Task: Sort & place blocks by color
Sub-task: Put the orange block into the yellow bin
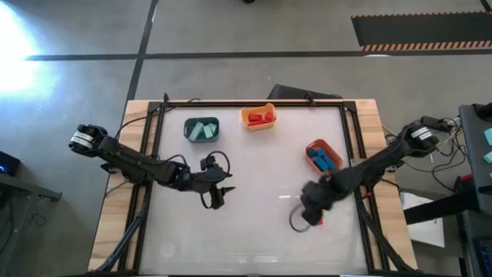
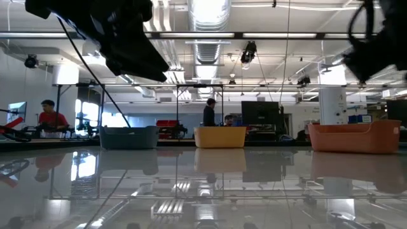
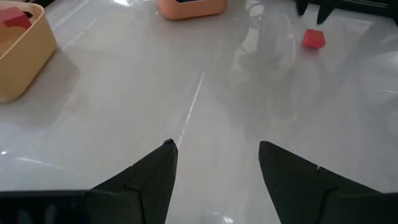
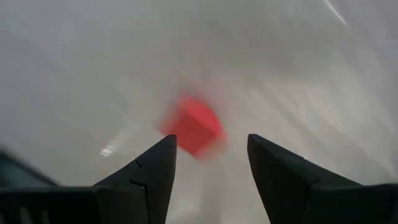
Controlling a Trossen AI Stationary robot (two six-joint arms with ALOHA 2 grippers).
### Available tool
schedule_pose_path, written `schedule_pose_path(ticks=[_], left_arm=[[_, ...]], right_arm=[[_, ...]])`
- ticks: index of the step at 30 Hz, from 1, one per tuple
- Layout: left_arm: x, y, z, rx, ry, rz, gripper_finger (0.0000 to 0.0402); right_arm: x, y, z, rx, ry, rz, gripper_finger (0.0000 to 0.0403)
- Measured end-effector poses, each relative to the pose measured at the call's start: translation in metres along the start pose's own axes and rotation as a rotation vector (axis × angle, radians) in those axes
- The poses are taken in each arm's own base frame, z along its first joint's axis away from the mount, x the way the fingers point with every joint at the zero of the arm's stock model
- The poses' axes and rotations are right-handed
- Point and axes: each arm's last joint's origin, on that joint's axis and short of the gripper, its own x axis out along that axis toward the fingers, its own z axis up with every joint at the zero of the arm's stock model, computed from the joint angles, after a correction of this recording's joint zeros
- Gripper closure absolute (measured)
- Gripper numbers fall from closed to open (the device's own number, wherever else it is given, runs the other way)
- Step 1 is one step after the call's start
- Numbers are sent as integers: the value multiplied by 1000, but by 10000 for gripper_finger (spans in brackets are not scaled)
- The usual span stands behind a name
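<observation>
A single red block (image 4: 193, 127) lies flat on the white table. It also shows as a small red cube (image 3: 313, 39) in the left wrist view and as a red speck (image 1: 318, 223) in the high view. My right gripper (image 4: 211, 140) hangs open just above it, pointing steeply down, its fingers clear of the cube. Toward the middle of the table, my left gripper (image 3: 214, 146) is open with nothing between its fingers, well to the left of the cube (image 1: 219, 194).
Three bins stand along the far side. A dark teal bin (image 1: 201, 128) holds mint blocks, a yellow-orange bin (image 1: 258, 117) holds red blocks, and an orange bin (image 1: 323, 154) at the right holds blue blocks. Bare table lies between the arms and toward the near edge.
</observation>
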Motion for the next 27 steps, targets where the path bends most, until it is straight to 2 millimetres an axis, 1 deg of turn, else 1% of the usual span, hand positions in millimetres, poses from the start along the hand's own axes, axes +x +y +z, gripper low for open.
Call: schedule_pose_path(ticks=[1, 3, 5, 7, 10, 11, 12, 14, 16, 18, 22, 27], left_arm=[[0, 0, 0, 3, 2, 1, 190], [0, 0, 0, 6, 1, 1, 190], [0, 0, -1, 24, 1, 6, 190], [0, 0, -1, 35, 0, 8, 190], [0, 0, -1, 55, 0, 8, 190], [0, 0, -1, 62, -1, 8, 190], [0, 1, -1, 73, 0, 9, 190], [0, 1, -1, 85, 2, 9, 190], [0, 1, -2, 86, 3, 10, 190], [0, 1, -2, 86, 3, 10, 190], [0, 1, -2, 85, 4, 9, 190], [0, 1, -2, 85, 4, 10, 190]], right_arm=[[2, 0, -8, 42, 45, -69, 216], [2, 4, -22, 95, 70, -165, 216], [3, 13, -33, 104, 55, -184, 216], [3, 20, -40, 120, 28, -188, 216], [5, 27, -44, 137, -27, -194, 216], [7, 28, -44, 111, -38, -200, 216], [8, 30, -45, 37, -52, -209, 216], [11, 34, -49, -187, -85, -228, 216], [16, 38, -56, -399, -82, -259, 215], [23, 40, -61, -547, -70, -292, 212], [37, 44, -63, -668, -89, -358, 200], [51, 47, -60, -733, -65, -411, 191]])
